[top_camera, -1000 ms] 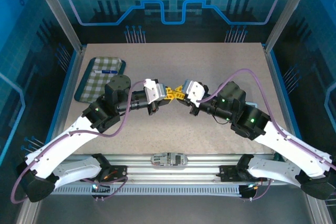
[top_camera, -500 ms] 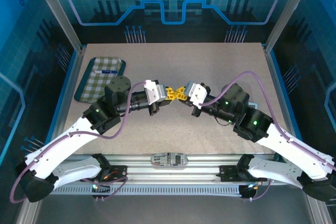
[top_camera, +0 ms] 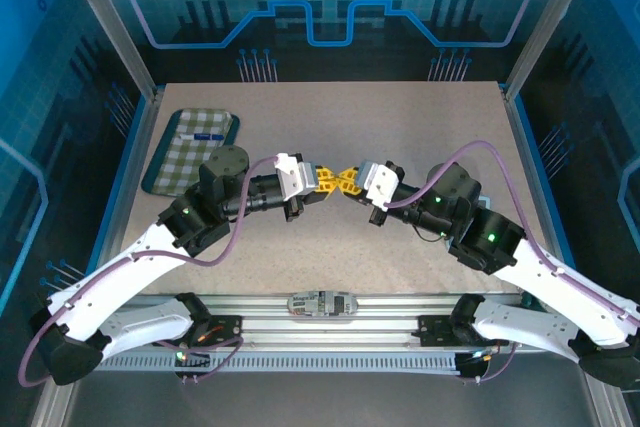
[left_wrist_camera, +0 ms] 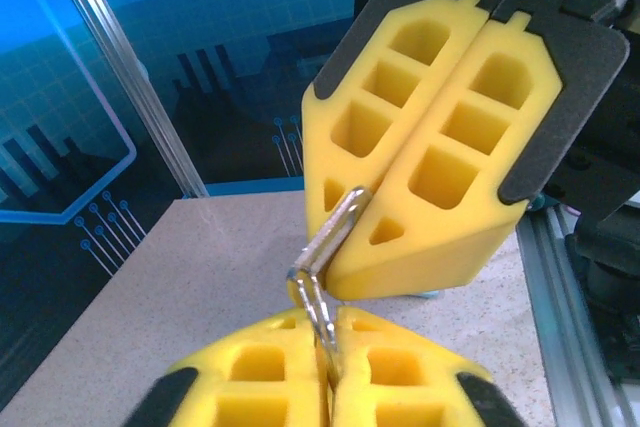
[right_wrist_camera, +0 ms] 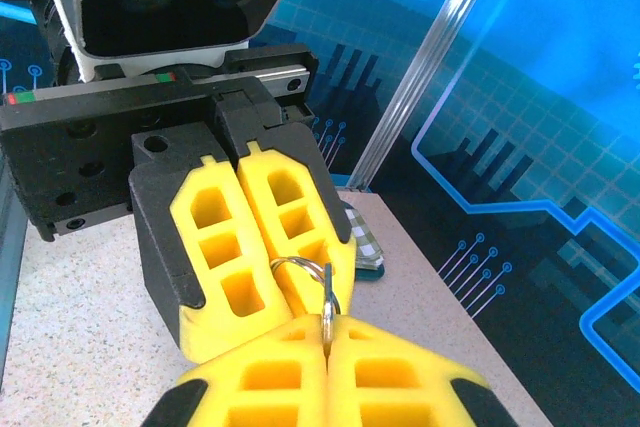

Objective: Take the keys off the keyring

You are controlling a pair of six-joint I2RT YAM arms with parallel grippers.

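Above the middle of the table my left gripper and right gripper meet tip to tip, both shut. In the left wrist view my left gripper pinches the thin silvery keyring, seen edge-on. The right gripper opposite it clamps a flat silvery key, which hangs on that ring. In the right wrist view my right gripper is shut on the key. The keyring loops from the key to the tips of the left gripper. I cannot tell whether more keys hang on the ring.
A green-and-white checked tray lies at the back left with a small blue-and-white item on it. Its corner shows behind the left gripper. Metal frame posts and blue walls enclose the speckled table.
The right arm has swung its wrist slightly right and more level, its elbow shifting right. The pinch point has moved slightly right. The left arm has stayed put. Both grippers have stayed shut.
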